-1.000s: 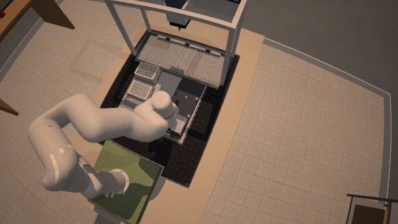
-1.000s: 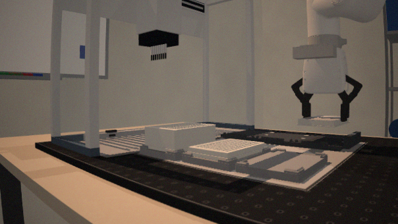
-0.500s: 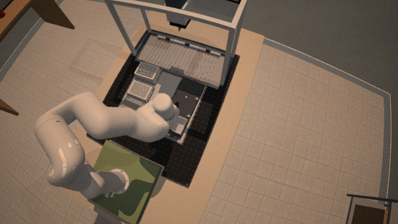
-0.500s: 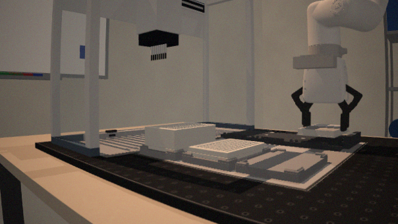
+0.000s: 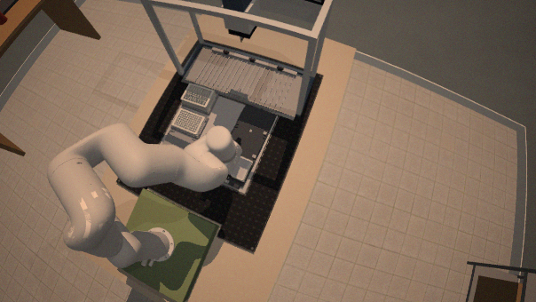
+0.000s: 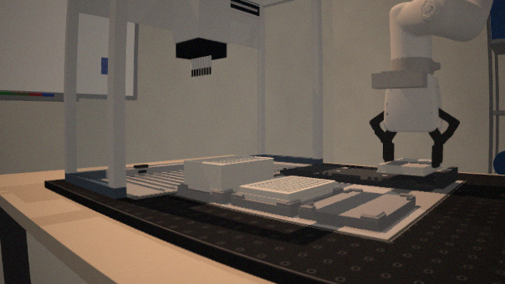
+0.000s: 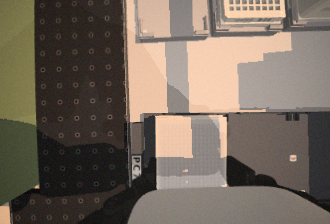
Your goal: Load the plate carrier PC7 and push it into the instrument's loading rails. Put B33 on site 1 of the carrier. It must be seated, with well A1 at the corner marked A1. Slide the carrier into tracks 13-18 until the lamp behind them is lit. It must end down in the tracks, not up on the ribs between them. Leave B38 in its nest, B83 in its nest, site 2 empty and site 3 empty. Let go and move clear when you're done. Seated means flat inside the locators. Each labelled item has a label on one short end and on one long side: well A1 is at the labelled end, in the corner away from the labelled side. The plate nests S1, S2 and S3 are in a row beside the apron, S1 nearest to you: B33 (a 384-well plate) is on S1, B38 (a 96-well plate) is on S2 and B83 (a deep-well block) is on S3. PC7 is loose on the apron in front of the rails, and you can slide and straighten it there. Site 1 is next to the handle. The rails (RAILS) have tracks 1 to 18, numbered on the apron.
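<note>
The 384-well plate [image 5: 241, 170] [image 6: 405, 166] [image 7: 191, 150], gripped by the pincer [image 6: 412, 164] over the carrier's [image 5: 251, 140] [image 6: 444, 179] [image 7: 267, 145] handle-end site, wants slow, level lowering inside the locators, A1 corners matched, before release.

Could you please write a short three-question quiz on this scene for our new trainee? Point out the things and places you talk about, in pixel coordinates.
1. True or false: nest S1 [image 6: 347, 216] [image 7: 173, 37] has a plate in it.
2. Multiple choice: what are the fingers of the gripper [image 6: 413, 160] closed on?
A) B38
B) B33
C) B83
3. Fill in the blank: the label on the carrier [image 5: 253, 137] [image 6: 334, 173] [image 7: 267, 145] at its handle end reads ____.

Key: 1. False. 2. B. 3. PC7.
</note>
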You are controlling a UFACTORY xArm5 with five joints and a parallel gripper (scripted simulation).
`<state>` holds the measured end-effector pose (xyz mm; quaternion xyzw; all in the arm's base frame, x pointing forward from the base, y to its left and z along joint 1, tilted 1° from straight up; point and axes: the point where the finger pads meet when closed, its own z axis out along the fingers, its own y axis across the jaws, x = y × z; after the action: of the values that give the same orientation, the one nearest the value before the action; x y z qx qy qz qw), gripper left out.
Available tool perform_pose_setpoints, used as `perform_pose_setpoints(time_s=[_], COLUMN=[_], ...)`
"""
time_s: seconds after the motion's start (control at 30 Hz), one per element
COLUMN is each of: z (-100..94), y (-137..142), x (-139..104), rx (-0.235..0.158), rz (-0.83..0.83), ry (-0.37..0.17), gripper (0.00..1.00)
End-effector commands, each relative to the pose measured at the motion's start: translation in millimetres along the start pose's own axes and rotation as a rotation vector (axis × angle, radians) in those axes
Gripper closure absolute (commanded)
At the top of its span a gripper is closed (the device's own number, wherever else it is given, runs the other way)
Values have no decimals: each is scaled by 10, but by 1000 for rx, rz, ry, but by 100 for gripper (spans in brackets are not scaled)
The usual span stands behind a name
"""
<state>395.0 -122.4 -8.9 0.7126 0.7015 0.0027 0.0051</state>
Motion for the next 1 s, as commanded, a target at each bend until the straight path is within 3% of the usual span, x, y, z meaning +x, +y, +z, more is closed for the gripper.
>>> perform_pose_setpoints(time_s=[0.0, 0.97], z=[-10, 90], y=[13, 13], x=[-4, -4], rx=[-3, -3], rz=[0, 0], ry=[-1, -1], gripper=[100, 100])
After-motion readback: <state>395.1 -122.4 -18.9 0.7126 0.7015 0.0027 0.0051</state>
